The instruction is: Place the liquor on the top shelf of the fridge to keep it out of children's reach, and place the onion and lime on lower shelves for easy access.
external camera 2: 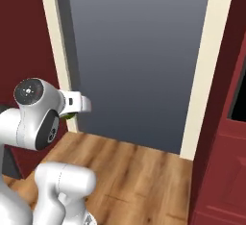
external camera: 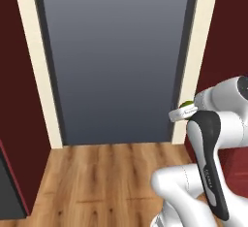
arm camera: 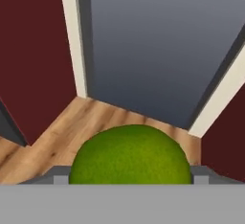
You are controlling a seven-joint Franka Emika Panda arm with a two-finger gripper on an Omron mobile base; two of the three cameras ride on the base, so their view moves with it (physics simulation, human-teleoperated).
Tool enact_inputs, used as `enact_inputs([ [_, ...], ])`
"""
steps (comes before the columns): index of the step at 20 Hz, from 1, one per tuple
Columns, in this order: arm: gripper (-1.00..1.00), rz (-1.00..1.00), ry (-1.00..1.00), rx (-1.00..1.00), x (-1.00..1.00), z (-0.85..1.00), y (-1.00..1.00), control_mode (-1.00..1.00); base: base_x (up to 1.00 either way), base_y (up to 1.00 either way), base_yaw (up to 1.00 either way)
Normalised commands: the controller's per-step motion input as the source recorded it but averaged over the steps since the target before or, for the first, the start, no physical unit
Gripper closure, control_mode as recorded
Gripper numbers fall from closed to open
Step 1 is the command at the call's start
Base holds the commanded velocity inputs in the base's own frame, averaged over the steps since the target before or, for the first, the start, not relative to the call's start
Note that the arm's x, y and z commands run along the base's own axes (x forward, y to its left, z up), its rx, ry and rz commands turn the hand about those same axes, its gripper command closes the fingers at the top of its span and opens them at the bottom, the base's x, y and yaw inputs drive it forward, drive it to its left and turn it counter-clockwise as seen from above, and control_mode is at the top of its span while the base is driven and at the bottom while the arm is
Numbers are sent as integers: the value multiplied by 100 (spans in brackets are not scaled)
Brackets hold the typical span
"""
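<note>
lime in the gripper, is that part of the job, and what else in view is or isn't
Part of the job:
- lime, held between the gripper's fingers, seen close up in the hand view
- gripper, closed on the lime

Just surroundings:
- grey doorway panel
- cream door frame
- dark red walls
- wooden floor

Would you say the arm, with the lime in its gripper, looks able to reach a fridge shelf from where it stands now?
Probably not. The gripper holds the lime, but ahead lie a grey doorway, cream frame, dark red walls and wood floor; no shelf is in front of it, so the base likely has to drive first.
</note>
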Motion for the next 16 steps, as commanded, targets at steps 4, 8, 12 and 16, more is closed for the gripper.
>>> enact_inputs([
  [4, 100, 0, 0, 0, 0, 0, 0, 100, 0, 84, 17],
  [8, 100, 0, 0, 0, 0, 0, 0, 100, -17, 89, 10],
  [12, 100, 0, 0, 0, 0, 0, 0, 100, -17, 96, 1],
  [16, 100, 0, 0, 0, 0, 0, 0, 100, -10, 100, -1],
])
